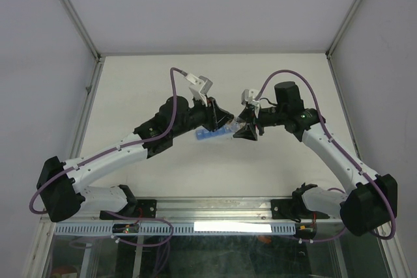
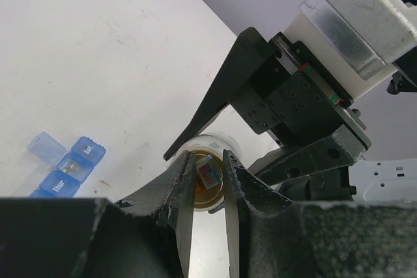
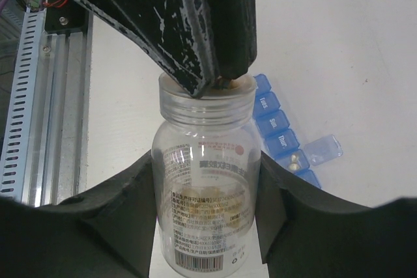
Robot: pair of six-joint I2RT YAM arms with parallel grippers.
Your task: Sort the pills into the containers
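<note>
Two pincers on the job here. My right pincer (image 3: 203, 161) is clamped around the body of the small clear bottle (image 3: 203, 190), one finger on each side. The bottle's base is clear of the surface (image 3: 339, 43). My left pincer (image 2: 208, 156) is poked tip-first into the bottle's open mouth with its fingers drawn together. Something small sits right at the tips, but I honestly can't tell if it's pinched.

Most of the pills (image 3: 218, 209) are an orange-tan heap in the lower part of the bottle. The containers (image 3: 277, 125), a blue strip of day-labelled compartments, lie flat on the surface below the bottle, on its right in my right wrist view. One compartment has its lid (image 3: 324, 150) flipped open to the side, and a few pills lie in it, pale-looking from here.
</note>
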